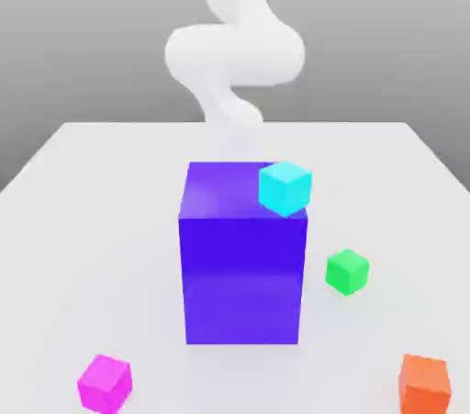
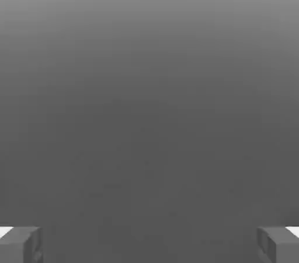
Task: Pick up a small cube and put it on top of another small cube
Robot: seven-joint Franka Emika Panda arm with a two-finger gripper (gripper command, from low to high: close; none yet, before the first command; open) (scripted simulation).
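In the exterior view, the small matte magenta cube (image 1: 104, 383) sits on the pale grey tabletop (image 1: 83, 219) near the front edge, toward the exterior view's left. The small bright green cube (image 1: 347, 272) rests on the table toward the exterior view's right, near the tall glossy blue-purple block (image 1: 242, 261) but apart from it. That block stands between the two task cubes, and a small cyan cube (image 1: 285, 187) perches at its upper corner on the exterior view's right. A small orange cube (image 1: 424, 383) lies at the front, toward the exterior view's right. Nothing is yet stacked; the pick has not begun.

The risks come mostly from the block. A low, straight carry from the magenta cube toward the green one would likely clip the block or knock the cyan cube off, so a lifted or curved path seems needed. The orange cube is far enough from the green one not to be easily mistaken for it or nudged during the descent. An off-centre release could leave the magenta cube tipping off the equally small green top.

The white arm (image 1: 234, 54) rises behind the block, coiled in a bend at the far side of the table, well apart from both task cubes.

In the hand view, the gripper (image 2: 149, 244) has its jaws spread wide, with one grey fingertip (image 2: 20, 244) at each lower corner and nothing between them. Plain grey background lies ahead.
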